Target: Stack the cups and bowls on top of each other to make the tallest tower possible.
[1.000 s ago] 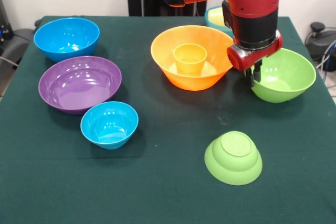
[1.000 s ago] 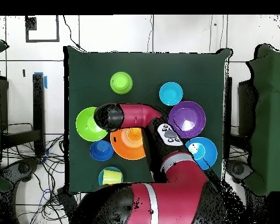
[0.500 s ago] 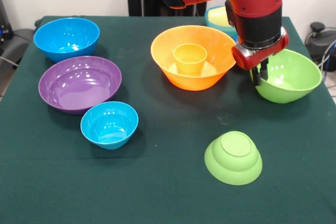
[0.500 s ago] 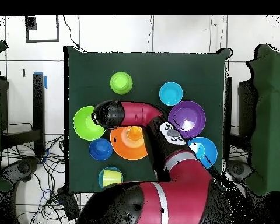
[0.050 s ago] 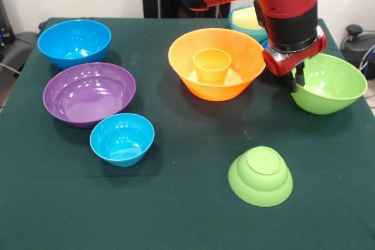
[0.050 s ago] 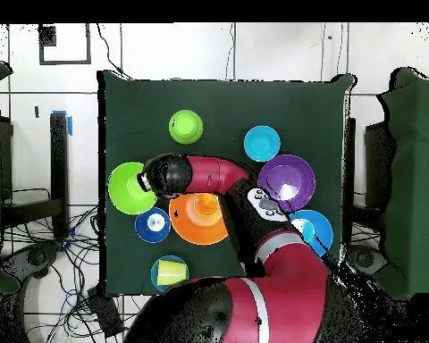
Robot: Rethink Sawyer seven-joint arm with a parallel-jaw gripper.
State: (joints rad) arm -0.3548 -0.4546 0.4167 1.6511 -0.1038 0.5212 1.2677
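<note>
Green cloth is covering the worktop (image 5: 176,203). Near its edge, the large lime green bowl (image 5: 331,86) is being tilted, its rim being pinched by the claw (image 5: 297,79); the orange bowl (image 5: 215,62) is sitting just beside.

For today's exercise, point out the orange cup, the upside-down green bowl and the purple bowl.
orange cup (image 5: 212,66), front view, its outer wall.
upside-down green bowl (image 5: 261,175), front view, its upturned side.
purple bowl (image 5: 89,93), front view, its inner floor.

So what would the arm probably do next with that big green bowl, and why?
Probably lift it a little: the end effector sits at the near rim of the large green bowl, which looks tilted, its gripped side raised off the table. Raising it clear would allow carrying toward another bowl.
</note>
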